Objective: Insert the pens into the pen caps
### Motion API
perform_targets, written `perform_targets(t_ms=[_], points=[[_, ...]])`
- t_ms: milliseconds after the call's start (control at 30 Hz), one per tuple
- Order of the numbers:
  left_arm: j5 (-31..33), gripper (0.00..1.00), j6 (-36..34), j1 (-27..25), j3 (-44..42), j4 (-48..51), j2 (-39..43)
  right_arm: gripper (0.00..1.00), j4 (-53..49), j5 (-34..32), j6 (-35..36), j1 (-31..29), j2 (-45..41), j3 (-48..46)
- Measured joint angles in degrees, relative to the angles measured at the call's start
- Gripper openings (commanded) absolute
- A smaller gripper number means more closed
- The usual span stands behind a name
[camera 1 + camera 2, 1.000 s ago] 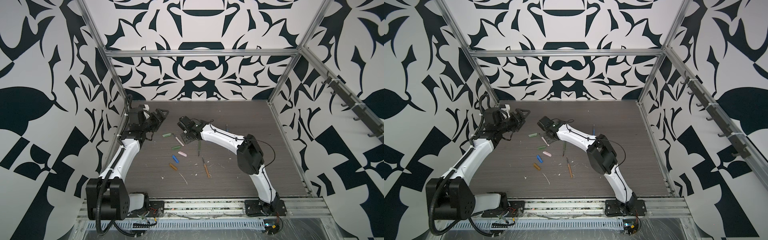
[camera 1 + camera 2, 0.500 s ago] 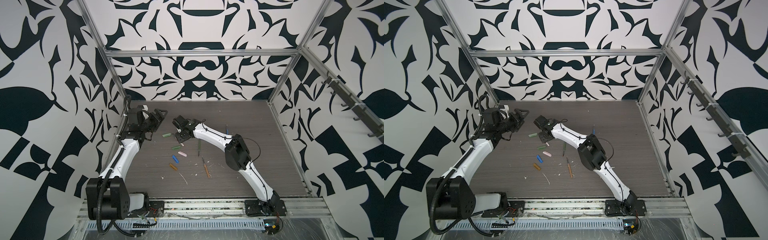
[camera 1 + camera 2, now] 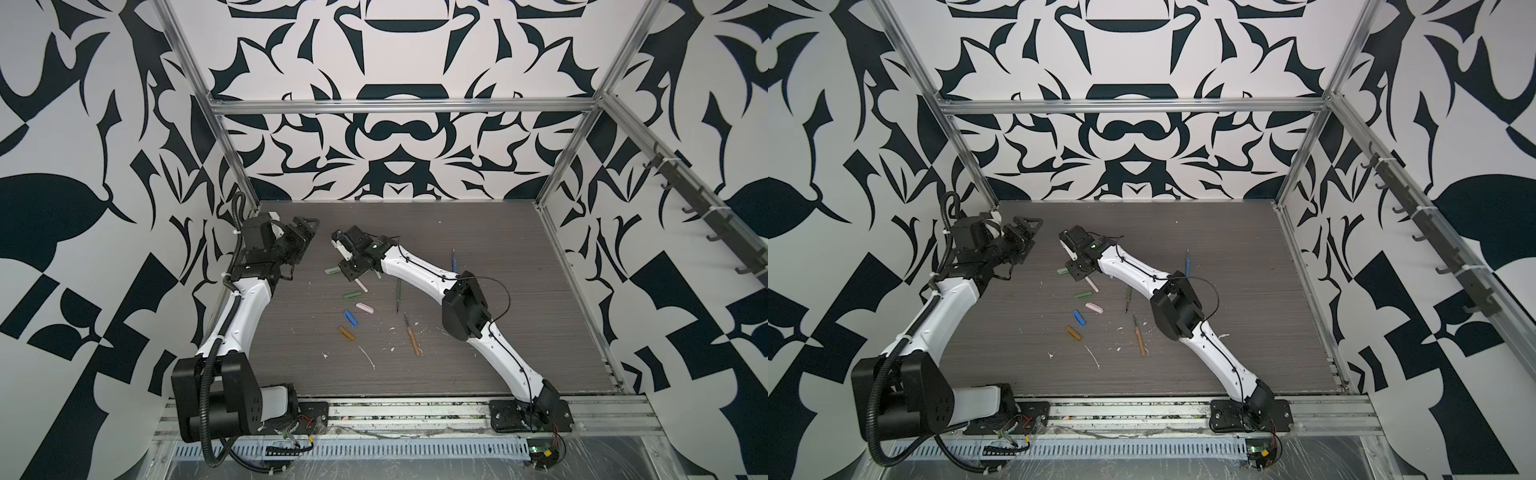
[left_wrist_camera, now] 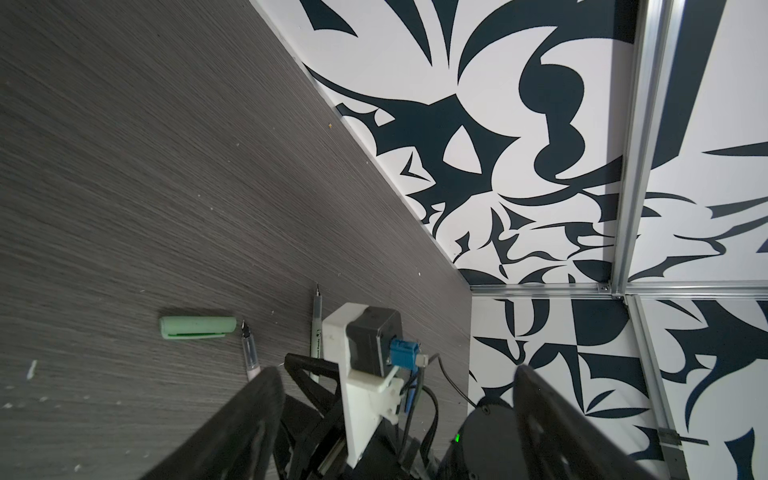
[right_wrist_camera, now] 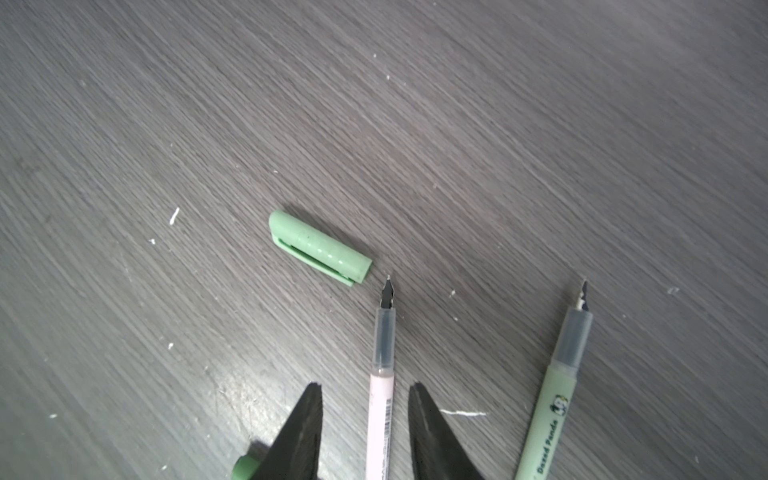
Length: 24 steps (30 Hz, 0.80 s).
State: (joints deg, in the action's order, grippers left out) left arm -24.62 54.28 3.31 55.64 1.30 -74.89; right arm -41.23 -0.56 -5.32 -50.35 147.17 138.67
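Note:
My right gripper (image 5: pixel 365 390) is open low over the table, its jaws either side of the pale pink pen (image 5: pixel 380 399) with a gap on each side. That pen's nib points at the mouth of the pale green cap (image 5: pixel 320 247). The pale green pen (image 5: pixel 557 399) lies beside it. In both top views the dark green (image 3: pixel 351 296), pink (image 3: pixel 365 308), blue (image 3: pixel 350 318) and orange-brown caps (image 3: pixel 346 333) lie in a loose row. The dark green (image 3: pixel 398 295), orange-brown (image 3: pixel 412 338) and blue pens (image 3: pixel 454 258) lie further right. My left gripper (image 3: pixel 308 224) hovers open and holds nothing.
White flecks and scuff marks (image 3: pixel 368 357) dot the grey table. The left wall (image 3: pixel 216 232) stands right behind my left arm. The right arm's wrist camera (image 4: pixel 365 345) fills the space in front of my left gripper (image 4: pixel 395 386).
My right arm has swung left toward the pale green cap and its jaws have opened around the pale pink pen. My left arm has moved slightly left.

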Motion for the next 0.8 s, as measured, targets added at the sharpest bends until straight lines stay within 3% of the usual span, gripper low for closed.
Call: perform_targets(t_ms=[400, 800], points=[[-0.66, 0.89, 0.15, 0.07, 0.0, -0.2, -0.76, 0.36, -8.76, 3.5, 11.43, -2.32, -2.69, -2.43], [-1.46, 0.89, 0.17, 0.07, 0.0, -0.22, -1.42, 0.32, -11.93, 5.31, 16.06, -2.16, -1.18, -0.46]])
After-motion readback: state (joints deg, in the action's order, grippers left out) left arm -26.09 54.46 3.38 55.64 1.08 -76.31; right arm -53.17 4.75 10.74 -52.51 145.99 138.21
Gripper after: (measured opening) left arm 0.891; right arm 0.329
